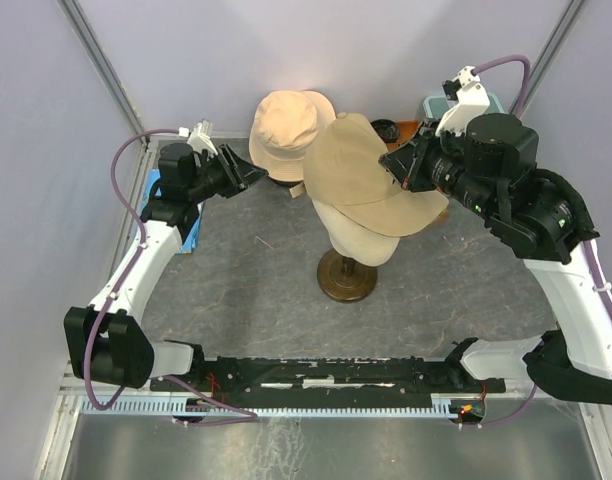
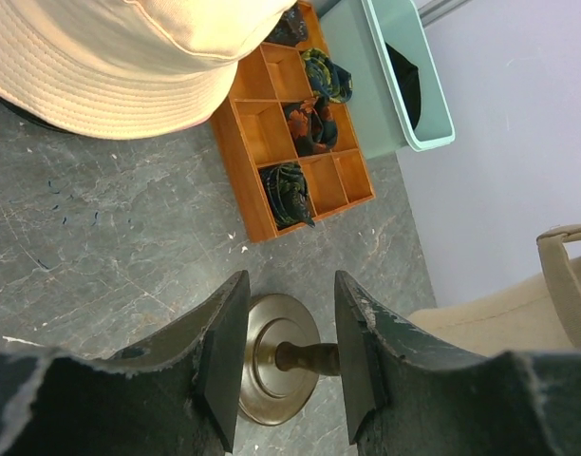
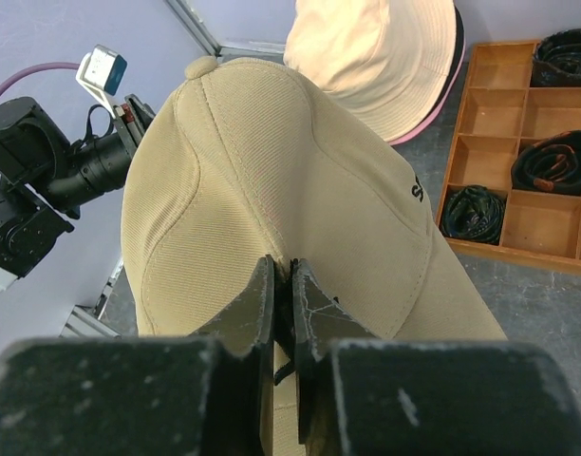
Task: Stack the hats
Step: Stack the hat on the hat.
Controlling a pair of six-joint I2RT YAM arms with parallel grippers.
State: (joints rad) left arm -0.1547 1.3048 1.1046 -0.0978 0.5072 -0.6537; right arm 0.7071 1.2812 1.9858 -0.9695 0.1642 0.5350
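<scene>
At the back-left of the bench (image 1: 236, 270), the left jaws stand spread and empty, just beside the bucket hat (image 1: 286, 125) near the back edge. Mid-bench, the tan cap (image 1: 361, 180) sits tilted on the dummy head (image 1: 361, 245) above its stand (image 1: 347, 277), and the right jaws pinch a fold of its crown. Placing the cap looks nearly done. Next, the right jaws should release and lift clear without dragging it askew.
</scene>
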